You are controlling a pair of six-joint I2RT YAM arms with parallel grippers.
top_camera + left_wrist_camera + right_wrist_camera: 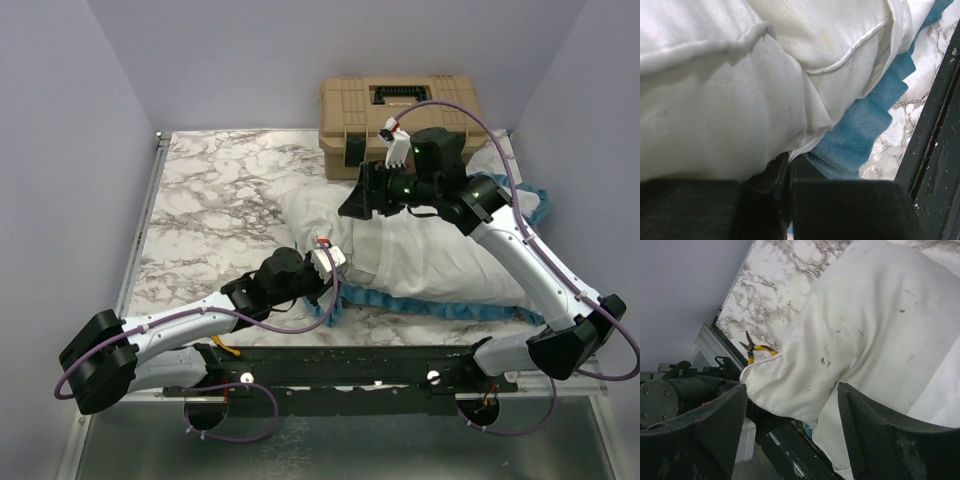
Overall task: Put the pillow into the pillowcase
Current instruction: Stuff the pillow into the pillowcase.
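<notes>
The white pillow [420, 250] lies across the middle of the marble table, its left end [305, 205] bulging free. The pillowcase shows as a blue frilled edge [440, 308] along the pillow's near side and at the far right [535, 205]. My left gripper [325, 262] is at the pillow's near left corner. In the left wrist view it [788, 165] is shut on thin white fabric beside the blue frill [865, 120] of the pillowcase. My right gripper [365, 195] hovers open over the pillow's left part. The speckled pillow [870, 315] sits below its spread fingers [715, 425].
A tan toolbox [400, 110] stands at the back of the table, just behind the right arm. Yellow-handled pliers [752, 347] lie at the near table edge by the black rail [330, 365]. Bare marble [210, 200] lies to the left; grey walls close both sides.
</notes>
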